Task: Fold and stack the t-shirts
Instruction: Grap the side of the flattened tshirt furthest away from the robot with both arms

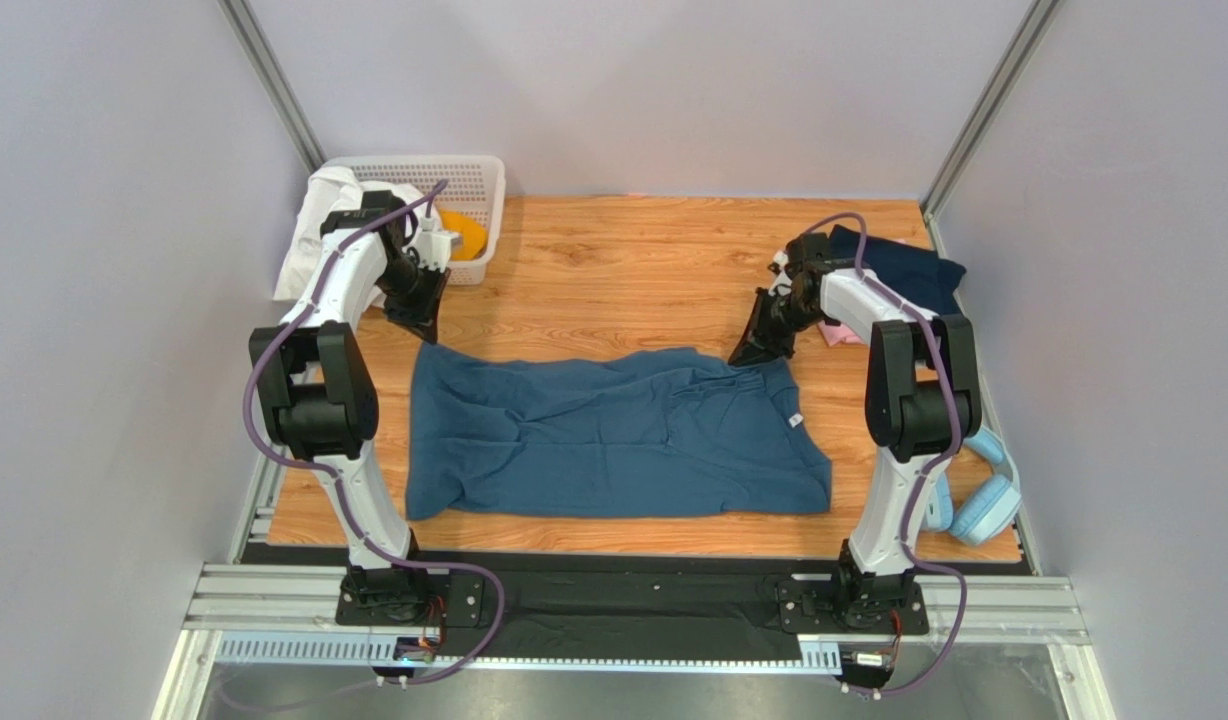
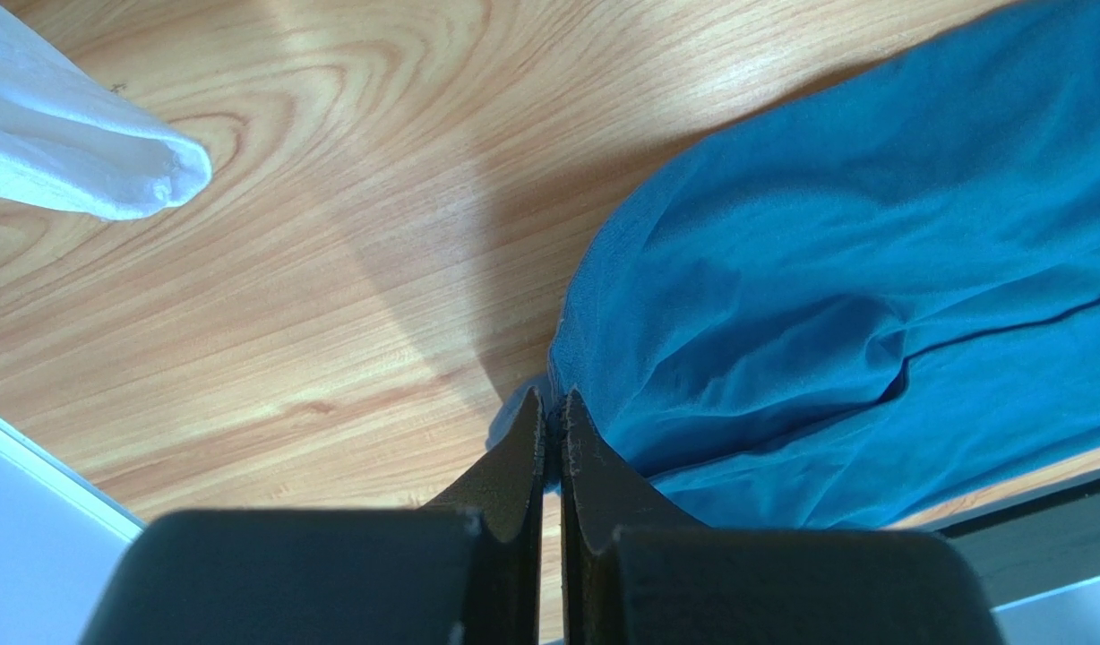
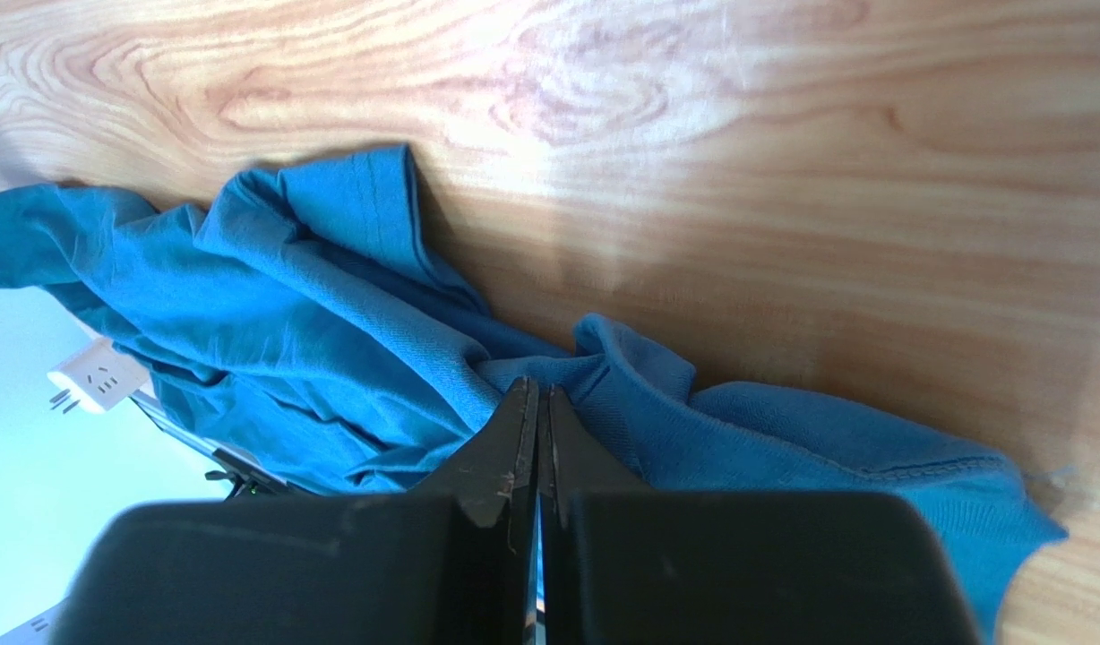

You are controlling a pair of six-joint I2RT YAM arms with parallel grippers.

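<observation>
A large teal-blue t-shirt [image 1: 605, 435] lies spread, somewhat rumpled, across the middle of the wooden surface [image 1: 635, 255], its long side running left to right. The left tool [image 2: 553, 403] is clenched at the shirt's far left corner, fingers pressed together with the cloth's edge caught at their tips. The right tool [image 3: 533, 397] is likewise clenched on the shirt's far right edge, where the fabric bunches up into folds around the closed tips. A navy t-shirt [image 1: 898, 270] lies folded in the far right corner, with a pink garment [image 1: 835, 333] peeking out just beside it. In the far left corner stands a white lattice basket [image 1: 478, 173] with an orange garment [image 1: 463, 233] inside and a white garment [image 1: 312, 225] draped over its left side. Light-blue headphones [image 1: 984, 495] rest at the right edge.
</observation>
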